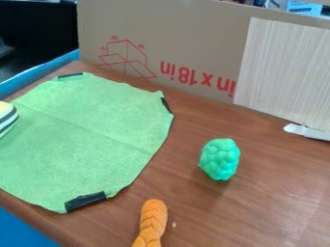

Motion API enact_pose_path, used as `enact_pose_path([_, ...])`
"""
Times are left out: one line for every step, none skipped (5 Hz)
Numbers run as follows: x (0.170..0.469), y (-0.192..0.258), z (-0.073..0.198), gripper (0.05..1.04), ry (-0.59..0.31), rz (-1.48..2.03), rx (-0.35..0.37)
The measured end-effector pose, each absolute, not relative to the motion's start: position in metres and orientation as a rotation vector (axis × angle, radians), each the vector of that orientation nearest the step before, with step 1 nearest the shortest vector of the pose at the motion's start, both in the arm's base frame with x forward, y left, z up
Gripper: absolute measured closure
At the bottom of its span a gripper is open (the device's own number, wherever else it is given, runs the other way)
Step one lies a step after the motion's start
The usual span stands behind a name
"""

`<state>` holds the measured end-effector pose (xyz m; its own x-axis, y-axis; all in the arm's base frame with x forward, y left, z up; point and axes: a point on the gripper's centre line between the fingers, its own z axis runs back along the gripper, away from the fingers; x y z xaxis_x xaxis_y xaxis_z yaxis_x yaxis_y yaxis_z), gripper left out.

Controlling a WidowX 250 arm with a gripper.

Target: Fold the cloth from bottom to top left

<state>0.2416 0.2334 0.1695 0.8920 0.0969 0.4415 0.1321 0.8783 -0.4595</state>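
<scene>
Cloth (84, 140) lies flat, grapes (220, 159) apart, presumably leaving room to fold. Gripper set wide open; bearings from it: cannot tell.

Frame edges crop the cloth (84, 140), striped thing (6, 117) and orange toy (153, 223).

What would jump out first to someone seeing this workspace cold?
Probably the big light-green cloth with black corner strips, lying open across the left of the brown wooden table. Next, the bumpy turquoise-green toy standing alone right of it, and the orange braided-looking object at the near edge.
</scene>
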Motion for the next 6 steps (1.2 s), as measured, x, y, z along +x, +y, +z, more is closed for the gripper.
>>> enact_pose_path([0.242, 0.233, 0.157, 0.083, -0.453, -0.005, -0.533])
enact_pose_path([0.249, 0.218, 0.141, 0.083, -0.413, -0.008, -0.544])
enact_pose_path([0.259, 0.194, 0.145, 0.083, -0.442, 0.019, -0.484])
enact_pose_path([0.271, 0.162, 0.141, 0.083, -0.449, 0.06, -0.417])
enact_pose_path([0.286, 0.135, 0.14, 0.083, -0.455, 0.127, -0.301])
enact_pose_path([0.31, 0.114, 0.14, 0.083, -0.46, 0.221, -0.226])
